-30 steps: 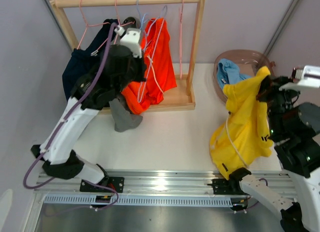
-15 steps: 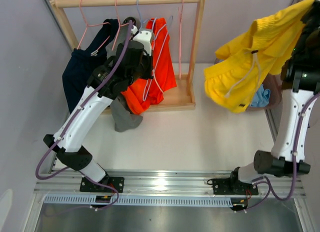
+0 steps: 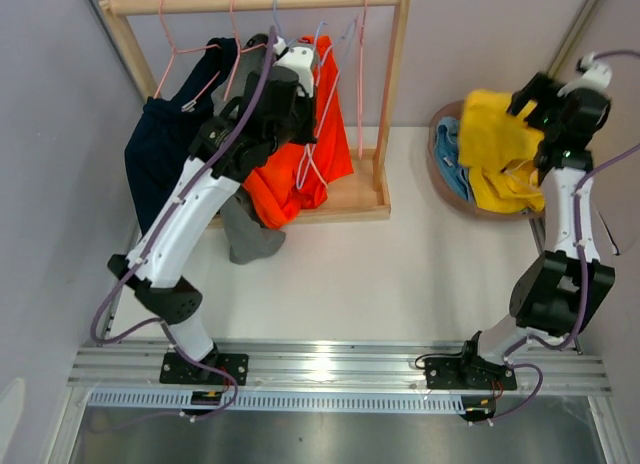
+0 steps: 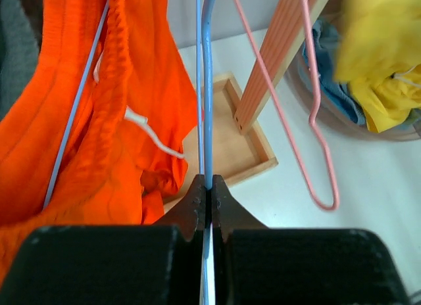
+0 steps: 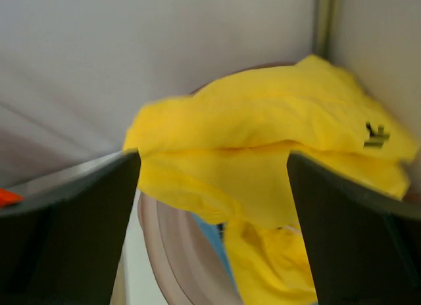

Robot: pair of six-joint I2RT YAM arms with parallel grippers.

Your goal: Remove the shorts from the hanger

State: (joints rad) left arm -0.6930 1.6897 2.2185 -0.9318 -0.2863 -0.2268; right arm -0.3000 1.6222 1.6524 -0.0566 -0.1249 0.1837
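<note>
My left gripper [image 3: 308, 72] [image 4: 208, 187] is shut on an empty thin blue hanger [image 4: 206, 88] beside the orange shorts [image 3: 300, 154] [image 4: 79, 121]. Navy shorts [image 3: 150, 149] hang at the rack's left end on a pink hanger. Grey shorts [image 3: 250, 236] droop below my left arm. At the far right, my right gripper [image 3: 530, 96] [image 5: 214, 187] stands wide open above the yellow shorts [image 3: 500, 149] [image 5: 263, 140]. They lie bunched in the round basket [image 3: 440, 174] [image 5: 158, 246] over light blue shorts [image 3: 452, 162] [image 5: 217, 239], and nothing is between the fingers.
The wooden rack [image 3: 250, 1] has a right post [image 3: 392, 94] [image 4: 276, 62] on a wooden base tray [image 4: 230, 147]. An empty pink hanger [image 4: 316, 121] hangs close beside the post. A metal rail [image 3: 320, 369] runs along the near edge.
My right arm swung the yellow shorts down from the near right to the basket, opened and let them go. My left arm moved right with the hanger, still shut.
</note>
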